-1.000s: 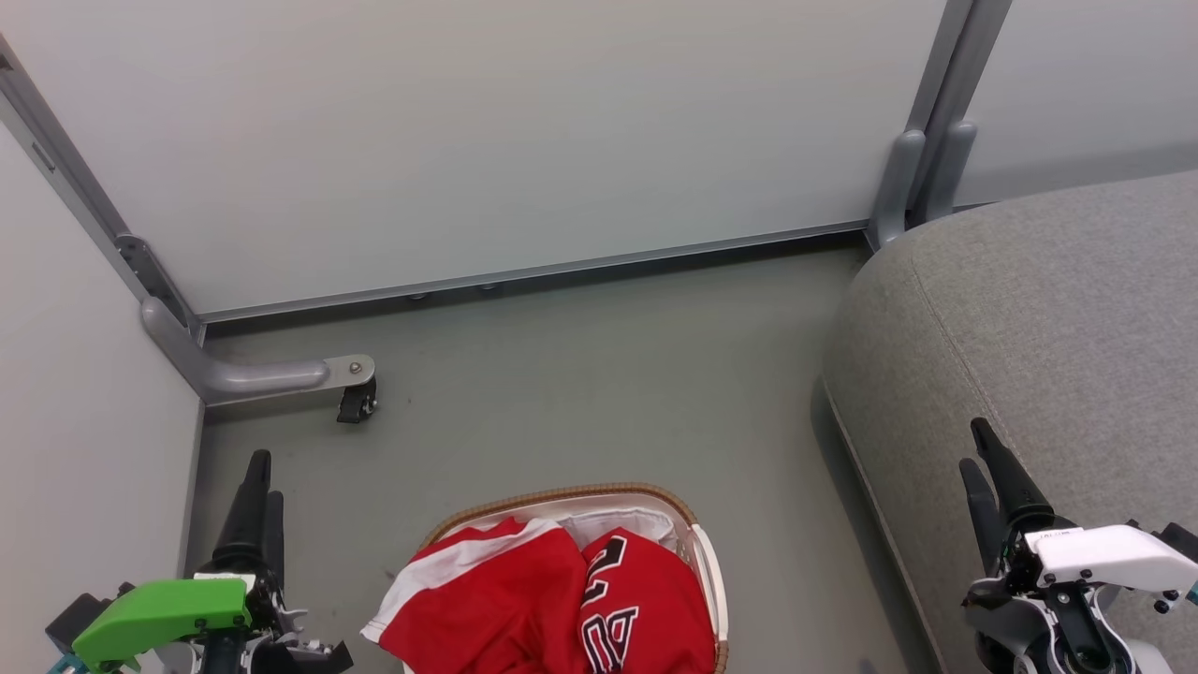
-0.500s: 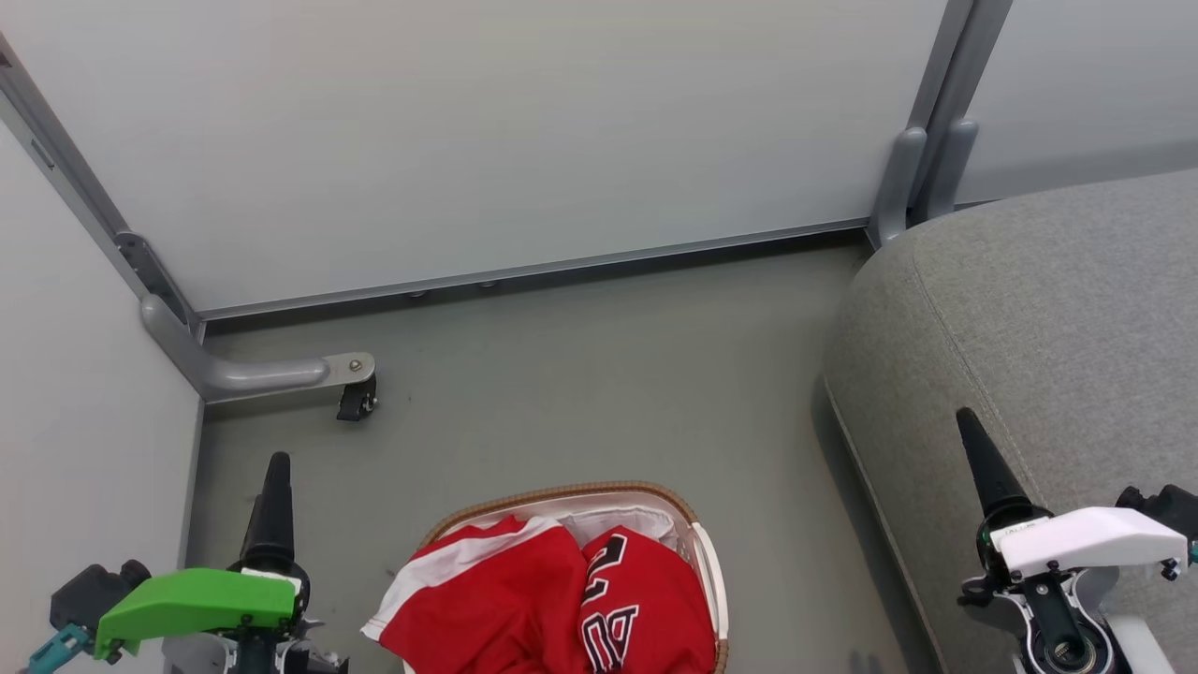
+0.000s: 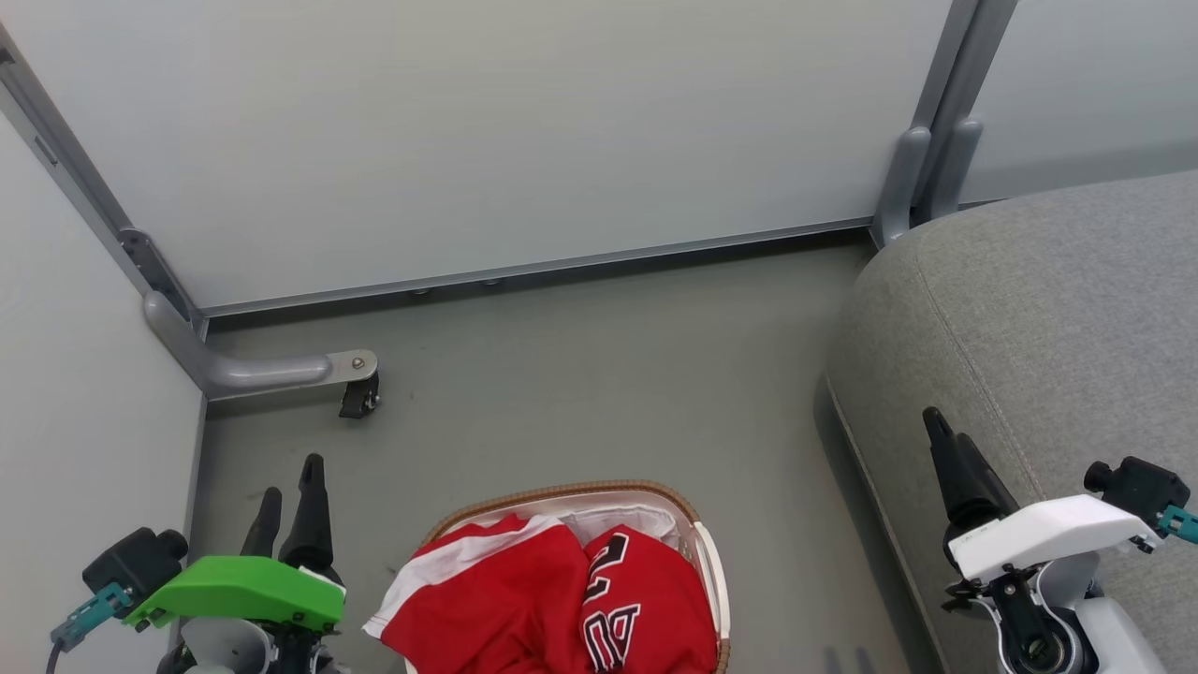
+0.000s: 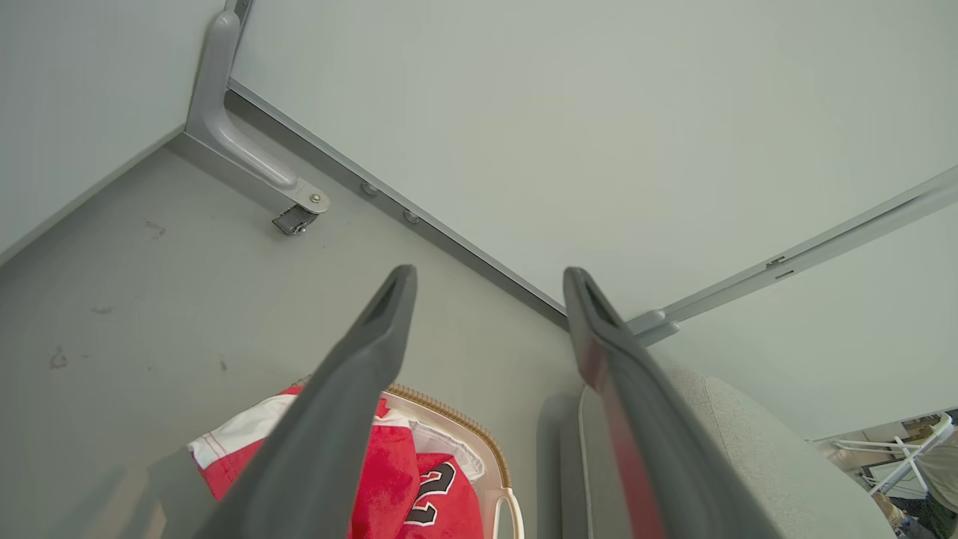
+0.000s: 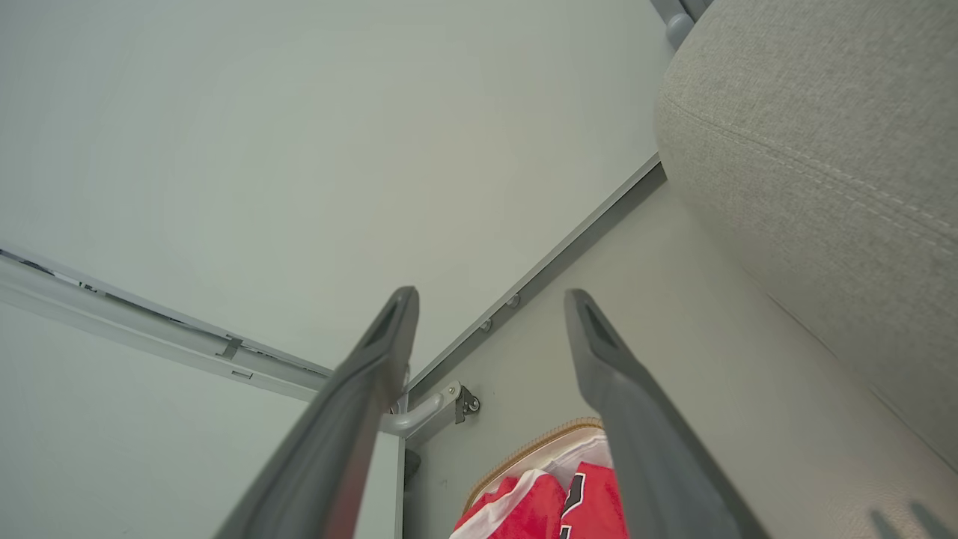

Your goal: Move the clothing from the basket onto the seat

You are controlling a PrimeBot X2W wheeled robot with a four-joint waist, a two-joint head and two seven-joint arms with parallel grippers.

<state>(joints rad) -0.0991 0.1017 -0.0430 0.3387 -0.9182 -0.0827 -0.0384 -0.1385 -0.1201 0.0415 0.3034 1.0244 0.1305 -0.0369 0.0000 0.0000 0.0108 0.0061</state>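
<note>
- While my left gripper (image 3: pixel 292 479) and right gripper (image 3: pixel 939 429) both hang empty, the clothing (image 3: pixel 524 599) lies heaped in the basket (image 3: pixel 562 490). It is smooth red jersey cloth, crumpled, with a white band along one edge and black figures outlined in white.
- The basket is rounded, with a white plastic wall, a brown woven rim and a white liner (image 3: pixel 627 518) bunched at its far side. It stands on the floor (image 3: pixel 599 374) between my two grippers, near the seat (image 3: pixel 1048 309) but not touching it.
- The seat is coarse grey weave with a rounded corner and a stitched seam along its top.
- The floor is matt grey with a few scuffs. Behind it stand smooth pale wall panels (image 3: pixel 468 122) in grey metal frames. A curved metal foot (image 3: pixel 262 373) with a small black caster (image 3: pixel 359 401) sits at the left corner.
- My left gripper, under a green cover (image 3: pixel 239 590), has long dark tapering fingers (image 4: pixel 359 389). They are spread wide with nothing between them, over the floor just left of the basket.
- My right gripper, under a white cover (image 3: pixel 1039 534), is likewise spread and holds nothing. In the head view it sits over the seat's left side.
- Since a second ago my left gripper has swung towards the basket, and my right gripper's tips have slid left. Clothing and basket have not moved.
</note>
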